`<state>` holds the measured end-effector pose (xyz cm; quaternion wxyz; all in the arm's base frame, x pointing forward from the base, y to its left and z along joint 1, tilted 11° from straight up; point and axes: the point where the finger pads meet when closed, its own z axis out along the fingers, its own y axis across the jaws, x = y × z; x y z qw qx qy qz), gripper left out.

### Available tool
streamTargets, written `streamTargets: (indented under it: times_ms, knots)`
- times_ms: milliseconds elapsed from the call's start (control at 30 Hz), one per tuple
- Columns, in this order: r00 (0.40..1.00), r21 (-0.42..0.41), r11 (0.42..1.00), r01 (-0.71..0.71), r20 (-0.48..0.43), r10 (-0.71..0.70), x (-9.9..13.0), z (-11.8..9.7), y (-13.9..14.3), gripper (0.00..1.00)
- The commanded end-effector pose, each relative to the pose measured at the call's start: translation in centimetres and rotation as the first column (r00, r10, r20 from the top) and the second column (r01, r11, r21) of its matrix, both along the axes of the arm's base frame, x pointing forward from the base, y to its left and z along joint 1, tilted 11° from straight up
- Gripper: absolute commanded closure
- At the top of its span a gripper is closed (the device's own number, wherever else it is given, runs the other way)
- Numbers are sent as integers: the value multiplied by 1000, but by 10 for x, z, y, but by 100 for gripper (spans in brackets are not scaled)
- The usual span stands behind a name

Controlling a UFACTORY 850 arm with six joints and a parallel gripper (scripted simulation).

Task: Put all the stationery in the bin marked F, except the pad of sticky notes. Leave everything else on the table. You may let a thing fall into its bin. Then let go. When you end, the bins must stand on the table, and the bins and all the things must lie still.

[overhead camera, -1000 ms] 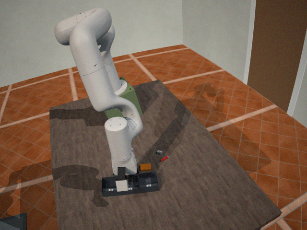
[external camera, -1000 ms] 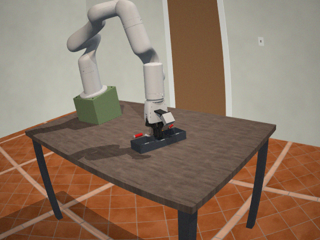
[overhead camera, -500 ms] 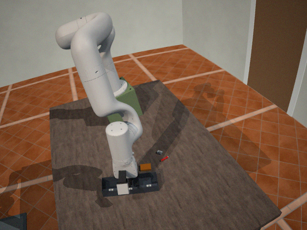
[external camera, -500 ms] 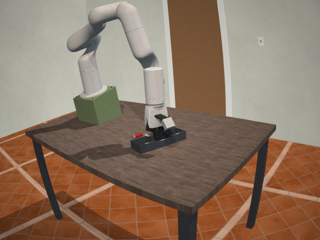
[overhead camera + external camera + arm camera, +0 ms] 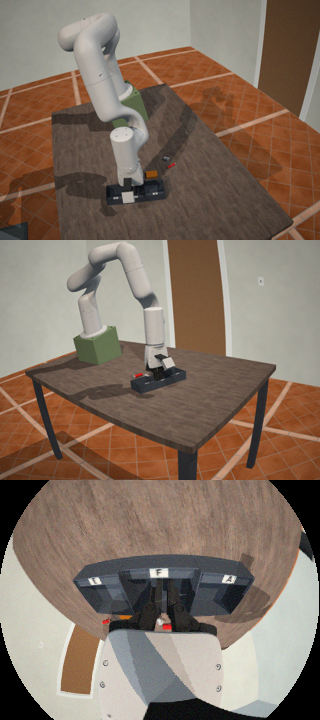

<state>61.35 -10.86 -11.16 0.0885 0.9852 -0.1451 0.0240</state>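
A dark row of three bins [image 5: 135, 192] stands near the middle of the table, and it also shows in the exterior view [image 5: 158, 381] and the wrist view [image 5: 160, 588]. Their labels are letters, with F on the middle bin. My gripper [image 5: 156, 375] hangs upright with its fingers down in the middle bin, shut, and I see nothing between them. A short red cylinder with a pale end [image 5: 138, 375] lies on the table just behind the bins. A thin red pen [image 5: 171, 165], a small grey object [image 5: 166, 158] and an orange pad [image 5: 151, 174] lie beyond the right bin.
The arm's green base block [image 5: 134, 103] stands at the far end of the table. The loose things lie between it and the bins. A dark grey box corner [image 5: 12, 231] shows on the floor at the lower left.
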Motion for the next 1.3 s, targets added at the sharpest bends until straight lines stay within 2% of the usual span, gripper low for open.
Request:
streamTargets:
  times_ms: [0,733,1267]
  knots:
    - [1000,0,1000,0,2,0,1,1,0,93]
    - [1000,0,1000,0,2,0,1,1,0,93]
    - [1000,0,1000,0,2,0,1,19,3,93]
